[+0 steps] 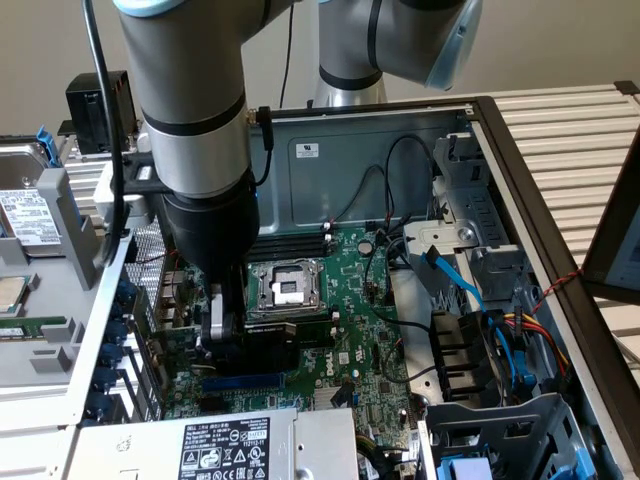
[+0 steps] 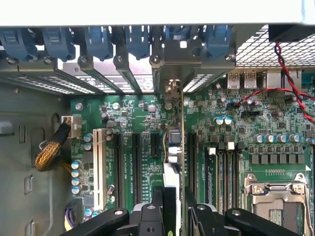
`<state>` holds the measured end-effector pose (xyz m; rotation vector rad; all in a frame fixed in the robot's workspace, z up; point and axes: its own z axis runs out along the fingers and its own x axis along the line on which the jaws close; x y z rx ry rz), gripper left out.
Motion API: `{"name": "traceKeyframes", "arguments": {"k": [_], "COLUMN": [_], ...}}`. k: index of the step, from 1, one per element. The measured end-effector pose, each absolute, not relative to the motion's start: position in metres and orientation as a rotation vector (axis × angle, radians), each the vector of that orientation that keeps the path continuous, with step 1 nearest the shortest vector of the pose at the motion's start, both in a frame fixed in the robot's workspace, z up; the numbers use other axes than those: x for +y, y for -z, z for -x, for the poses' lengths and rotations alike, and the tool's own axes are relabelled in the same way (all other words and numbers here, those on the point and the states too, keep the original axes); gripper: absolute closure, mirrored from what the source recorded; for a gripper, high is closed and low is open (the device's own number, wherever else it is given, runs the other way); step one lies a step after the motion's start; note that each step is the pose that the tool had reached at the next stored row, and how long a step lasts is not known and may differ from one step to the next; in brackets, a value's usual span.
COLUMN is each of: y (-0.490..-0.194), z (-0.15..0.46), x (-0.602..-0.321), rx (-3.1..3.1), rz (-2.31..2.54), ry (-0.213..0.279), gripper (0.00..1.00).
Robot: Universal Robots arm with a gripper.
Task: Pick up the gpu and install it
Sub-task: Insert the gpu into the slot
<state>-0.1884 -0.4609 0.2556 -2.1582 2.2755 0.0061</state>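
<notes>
The gpu (image 1: 285, 335) hangs on edge just above the green motherboard (image 1: 375, 330) inside the open computer case. My gripper (image 1: 224, 345) is shut on it from above. In the wrist view the gpu (image 2: 181, 142) appears edge-on as a thin upright board between my two black fingers (image 2: 160, 211). Its metal end bracket (image 2: 175, 56) reaches the case's rear slot openings. The gripper (image 2: 177, 210) holds the card over the row of black expansion slots (image 2: 135, 162), and whether the card's lower edge touches a slot is hidden. A blue slot (image 1: 240, 382) lies just in front of the card.
The CPU socket (image 1: 285, 285) sits beside the card, with empty black RAM slots (image 1: 290, 243) behind it. A power supply (image 1: 220, 445) borders the near side. Blue and black cables (image 1: 470, 290) and drive cages fill the exterior view's right. Blue retention clips (image 2: 98, 42) line the rear wall.
</notes>
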Motion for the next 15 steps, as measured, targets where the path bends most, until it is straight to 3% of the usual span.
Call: {"name": "traceKeyframes", "arguments": {"k": [15], "y": [-0.2544], "z": [0.1880], "x": [-0.4610], "rx": [2.278], "rz": [2.160], "ry": [-0.010], "gripper": [0.73]}}
